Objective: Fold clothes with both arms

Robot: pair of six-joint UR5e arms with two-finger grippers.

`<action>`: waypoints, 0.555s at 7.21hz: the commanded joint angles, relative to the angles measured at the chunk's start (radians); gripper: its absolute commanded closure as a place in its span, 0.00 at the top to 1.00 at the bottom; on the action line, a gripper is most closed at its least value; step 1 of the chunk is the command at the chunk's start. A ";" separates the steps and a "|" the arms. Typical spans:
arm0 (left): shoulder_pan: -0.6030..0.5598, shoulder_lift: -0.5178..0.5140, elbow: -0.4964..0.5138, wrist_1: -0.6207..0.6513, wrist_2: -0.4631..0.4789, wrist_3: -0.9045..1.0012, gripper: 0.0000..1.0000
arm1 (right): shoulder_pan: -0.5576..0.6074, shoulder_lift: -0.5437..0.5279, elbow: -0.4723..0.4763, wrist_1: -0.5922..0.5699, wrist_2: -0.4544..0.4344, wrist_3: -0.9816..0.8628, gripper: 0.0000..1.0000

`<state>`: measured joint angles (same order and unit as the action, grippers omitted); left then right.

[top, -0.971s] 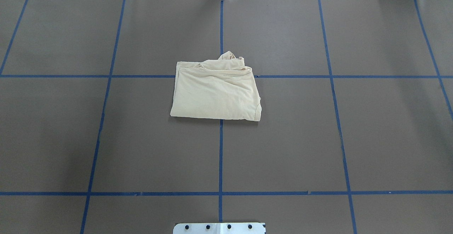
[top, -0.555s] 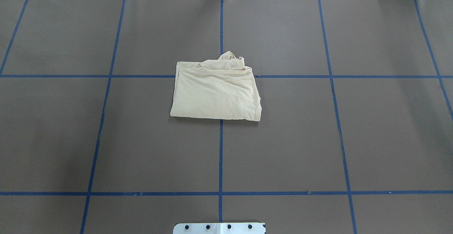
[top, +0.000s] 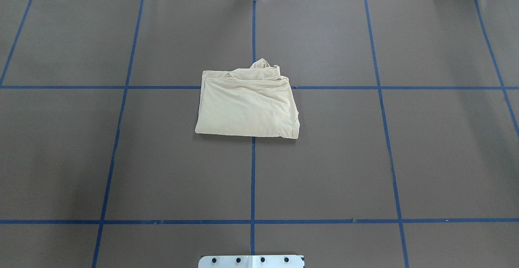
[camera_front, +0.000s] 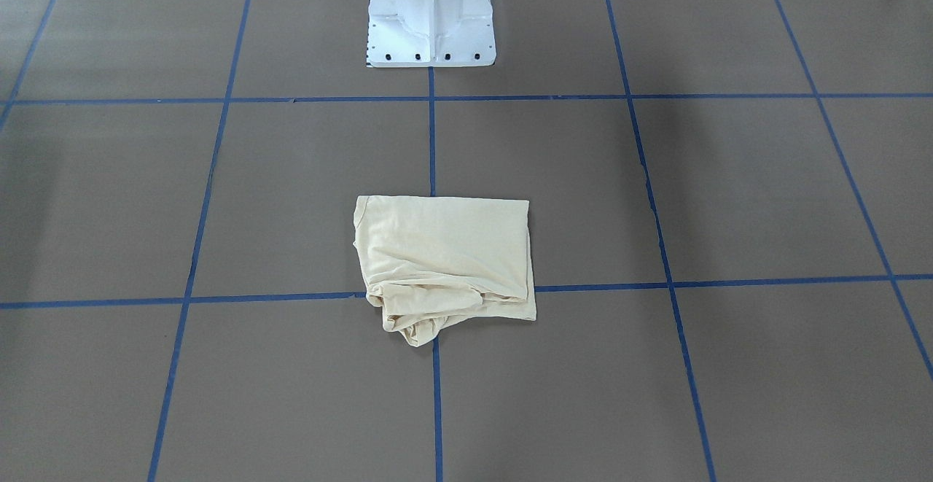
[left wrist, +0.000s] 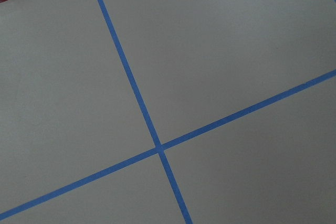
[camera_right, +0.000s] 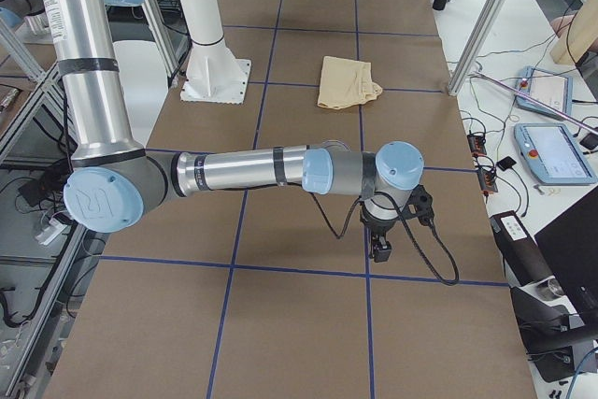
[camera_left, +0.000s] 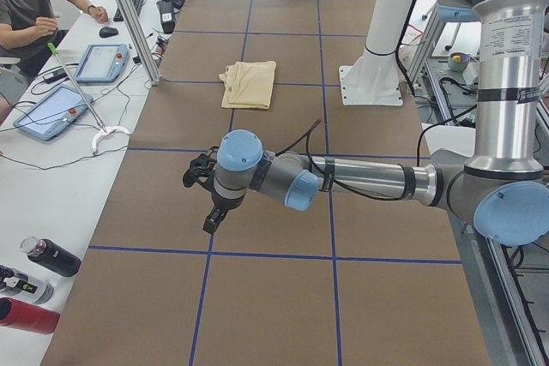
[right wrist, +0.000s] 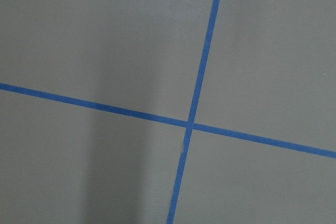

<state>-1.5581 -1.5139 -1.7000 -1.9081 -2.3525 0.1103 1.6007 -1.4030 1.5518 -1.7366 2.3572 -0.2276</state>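
The shirt is lying folded into a rough rectangle mid-table, its far edge bunching. The left gripper and right gripper are hovering well apart from it, toward the table's ends; I cannot tell their opening. The folding is looking nearly finished, and any next move calls for tidying that far bunch.
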 commanded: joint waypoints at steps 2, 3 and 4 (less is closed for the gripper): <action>-0.002 0.001 -0.003 -0.002 -0.002 0.000 1.00 | -0.001 -0.005 0.007 0.002 0.004 -0.004 1.00; -0.002 0.000 -0.003 -0.006 -0.001 -0.001 1.00 | -0.001 -0.005 0.019 0.002 0.004 -0.001 1.00; -0.002 0.000 -0.006 -0.008 -0.001 -0.001 1.00 | -0.001 -0.005 0.022 0.002 0.004 0.001 1.00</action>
<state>-1.5600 -1.5134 -1.7035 -1.9128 -2.3535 0.1097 1.6000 -1.4081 1.5668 -1.7350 2.3605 -0.2291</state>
